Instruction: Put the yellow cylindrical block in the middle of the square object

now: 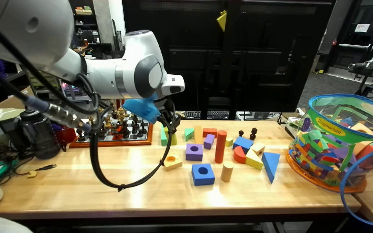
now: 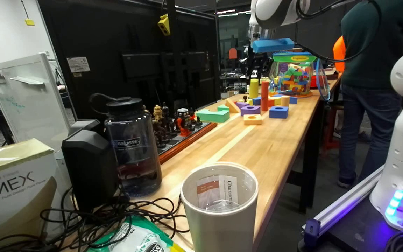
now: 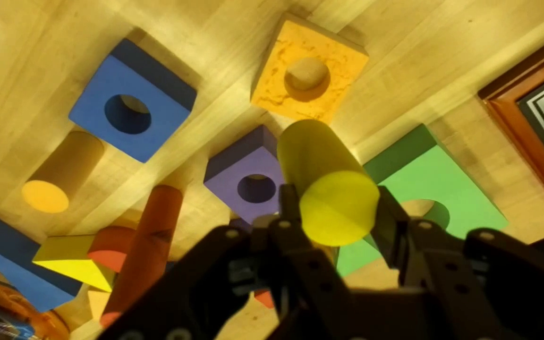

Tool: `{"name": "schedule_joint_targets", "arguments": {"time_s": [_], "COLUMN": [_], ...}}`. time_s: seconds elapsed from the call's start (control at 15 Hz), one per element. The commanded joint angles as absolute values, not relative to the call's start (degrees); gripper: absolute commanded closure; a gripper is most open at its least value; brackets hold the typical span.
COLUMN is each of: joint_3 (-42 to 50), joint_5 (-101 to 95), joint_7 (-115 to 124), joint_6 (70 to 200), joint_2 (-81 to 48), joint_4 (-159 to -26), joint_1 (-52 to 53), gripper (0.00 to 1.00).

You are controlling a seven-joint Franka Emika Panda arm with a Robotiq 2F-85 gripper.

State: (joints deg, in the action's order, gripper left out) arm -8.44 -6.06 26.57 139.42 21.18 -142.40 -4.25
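Yellow cylinder (image 3: 339, 208): upright; seemingly above the counter (image 1: 115, 200), though a cable (image 1: 138, 184) partly hides it in an exterior view;
Jaws: clamped on the cylinder;
Square with hole: blue block (image 3: 95, 107); purple block (image 3: 253, 163); yellow block (image 3: 343, 71)

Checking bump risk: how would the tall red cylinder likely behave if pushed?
The tall red cylinder would probably tip if pushed near its top: it stands upright on a narrow base. Once down, it could well roll, given its round side. It looks stiff, with straight, unbent sides, so I'd expect little flex.
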Motion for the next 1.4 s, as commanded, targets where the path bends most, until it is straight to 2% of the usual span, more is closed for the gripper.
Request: {"name": "schedule_joint_targets", "arguments": {"time_s": [0.0, 0.87, 1.33], "joint_3": [-6.0, -1.8, -1.5], "joint_5": [-1.7, 4.2, 4.7], "joint_7": [19.9, 6.9, 5.0], "joint_6": [139.7, 132.7, 133.6], "joint_2": [18.4, 14.7, 11.9], "joint_4": [-140.5, -139.4, -138.9], "joint_1": [-1.5, 0.3, 0.4], "gripper": [0.84, 0.84, 0.84]}}
